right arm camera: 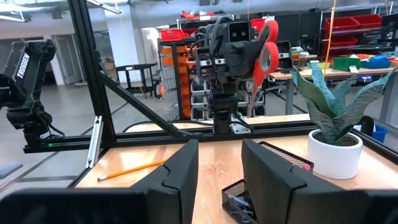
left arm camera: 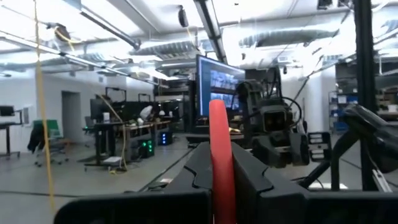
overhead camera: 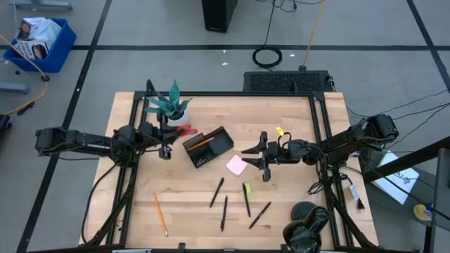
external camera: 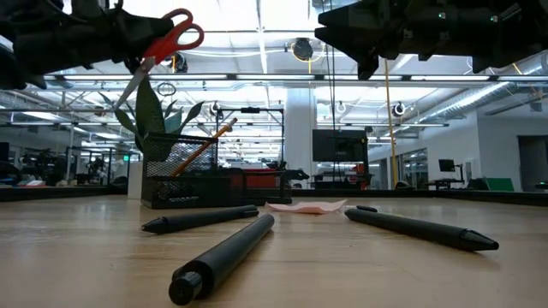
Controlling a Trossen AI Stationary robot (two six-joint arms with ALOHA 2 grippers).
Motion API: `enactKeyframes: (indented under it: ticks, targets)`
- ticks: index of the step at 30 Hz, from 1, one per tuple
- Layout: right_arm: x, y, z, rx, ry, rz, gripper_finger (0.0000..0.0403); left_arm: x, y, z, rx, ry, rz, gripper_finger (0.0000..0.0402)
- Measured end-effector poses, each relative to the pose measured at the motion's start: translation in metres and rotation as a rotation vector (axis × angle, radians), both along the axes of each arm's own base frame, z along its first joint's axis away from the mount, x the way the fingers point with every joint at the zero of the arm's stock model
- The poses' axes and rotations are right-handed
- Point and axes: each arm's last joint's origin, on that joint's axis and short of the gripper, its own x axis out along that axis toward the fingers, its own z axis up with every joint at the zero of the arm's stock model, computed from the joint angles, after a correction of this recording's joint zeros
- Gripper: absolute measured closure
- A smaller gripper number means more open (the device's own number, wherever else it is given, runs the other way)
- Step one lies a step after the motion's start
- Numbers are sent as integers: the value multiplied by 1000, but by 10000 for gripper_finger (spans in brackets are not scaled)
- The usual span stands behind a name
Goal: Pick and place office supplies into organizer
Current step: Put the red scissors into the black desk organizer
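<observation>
Red-handled scissors [external camera: 163,47] hang in the air at the table's far left, beside the potted plant [overhead camera: 169,105], with my left gripper [overhead camera: 167,144] shut on them. The black organizer [overhead camera: 208,146] stands mid-table on its base with an orange pencil [external camera: 202,145] leaning in it. Right of it lies a pink sticky pad [overhead camera: 236,165]. Several black pens [overhead camera: 224,213], a yellow-green bit [overhead camera: 247,188] and another orange pencil [overhead camera: 160,214] lie toward the near edge. My right gripper [overhead camera: 261,159] hovers open just right of the pad, with nothing between its fingers. My left gripper pinches the scissors between its two fingers, at the red handle part [left arm camera: 217,149] close to the pivot. The fingers come about level from the table's left. The scissors are lifted clear and tilted, with the handle loops [external camera: 178,34] up and the blades [external camera: 128,90] slanting down.
The plant's white pot [right arm camera: 334,155] stands right behind the organizer's far left corner. A small yellow tag is attached to my right arm. Black frame rails [overhead camera: 316,126] run along the table's sides. Bare wood shows between the organizer and the pens.
</observation>
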Motion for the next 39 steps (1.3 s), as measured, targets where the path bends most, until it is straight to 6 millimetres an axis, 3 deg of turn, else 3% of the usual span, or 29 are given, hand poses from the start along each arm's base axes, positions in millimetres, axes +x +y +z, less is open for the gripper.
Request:
enactKeyframes:
  ticks: [9,17,23,31,39]
  targets:
    - [9,-6,-10,35,1,-45,289,4,9,-5,-59,28,-12,370]
    - [68,-28,-9,-85,-20,-87,285,13,10,-1,-59,-5,-71,385]
    - [107,-46,-9,-177,-38,-139,244,17,10,-4,-80,4,-89,361]
    - [113,-73,-3,-109,-68,-167,188,17,8,-4,-60,5,-129,386]
    - [129,-81,14,-40,-49,-84,180,17,8,-5,-71,4,-126,368]
